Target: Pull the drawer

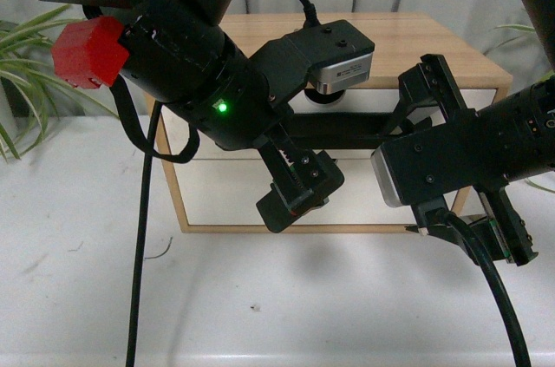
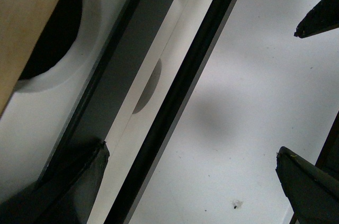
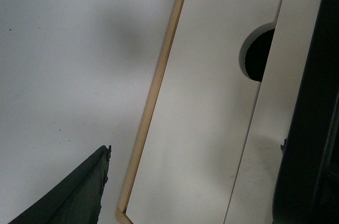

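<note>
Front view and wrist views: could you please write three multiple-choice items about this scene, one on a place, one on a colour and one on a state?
1. Where is the black handle?
A. on the upper drawer
B. on the lower drawer
C. on the cabinet top

2. What colour is the small light on the left arm?
A. red
B. green
C. blue

3. How is the left gripper?
A. shut on the handle
B. shut on nothing
C. open

Answers:
1 A: the bar runs across the upper drawer front.
2 B: the light glows green in the front view.
3 C: the left wrist view shows its fingers far apart.
</note>
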`<state>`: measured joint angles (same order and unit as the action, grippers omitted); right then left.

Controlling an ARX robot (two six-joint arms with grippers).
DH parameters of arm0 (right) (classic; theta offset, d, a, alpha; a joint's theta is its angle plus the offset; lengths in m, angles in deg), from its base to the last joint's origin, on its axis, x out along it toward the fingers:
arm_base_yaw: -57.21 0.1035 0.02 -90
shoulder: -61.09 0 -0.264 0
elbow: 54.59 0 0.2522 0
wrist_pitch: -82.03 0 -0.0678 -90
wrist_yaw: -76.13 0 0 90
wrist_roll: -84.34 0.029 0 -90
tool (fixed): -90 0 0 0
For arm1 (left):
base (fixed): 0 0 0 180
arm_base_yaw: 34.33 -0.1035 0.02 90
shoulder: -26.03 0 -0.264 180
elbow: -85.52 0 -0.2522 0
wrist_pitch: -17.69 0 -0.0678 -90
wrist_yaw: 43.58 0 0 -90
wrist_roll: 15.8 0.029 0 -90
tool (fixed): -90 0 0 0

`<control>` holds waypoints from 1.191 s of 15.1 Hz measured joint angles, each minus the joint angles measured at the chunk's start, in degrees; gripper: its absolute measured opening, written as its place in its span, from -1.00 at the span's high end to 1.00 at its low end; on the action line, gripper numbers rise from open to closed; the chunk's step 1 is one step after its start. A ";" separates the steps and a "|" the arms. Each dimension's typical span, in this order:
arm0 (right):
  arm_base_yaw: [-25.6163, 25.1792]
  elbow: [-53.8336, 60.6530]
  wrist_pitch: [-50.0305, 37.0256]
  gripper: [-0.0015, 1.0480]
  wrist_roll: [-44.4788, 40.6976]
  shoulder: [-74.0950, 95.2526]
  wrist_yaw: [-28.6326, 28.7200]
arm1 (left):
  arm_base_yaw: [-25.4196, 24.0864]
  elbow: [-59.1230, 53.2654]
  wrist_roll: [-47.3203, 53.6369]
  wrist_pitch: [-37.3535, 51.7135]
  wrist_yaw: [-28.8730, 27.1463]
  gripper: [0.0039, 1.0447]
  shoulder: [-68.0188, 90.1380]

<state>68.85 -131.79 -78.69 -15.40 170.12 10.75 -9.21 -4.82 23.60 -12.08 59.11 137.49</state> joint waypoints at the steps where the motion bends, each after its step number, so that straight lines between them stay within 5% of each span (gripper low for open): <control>1: 0.00 0.26 -0.24 -0.88 0.00 0.00 0.02 | 0.02 -0.28 0.02 0.52 0.13 -0.88 0.00; 18: 1.18 16.72 -0.24 -0.88 0.24 -12.90 -0.61 | 3.63 -15.85 0.04 5.42 3.50 -0.87 -9.90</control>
<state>70.03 -115.07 -78.93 -15.16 157.23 10.14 -5.58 -20.67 23.65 -6.66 62.61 127.59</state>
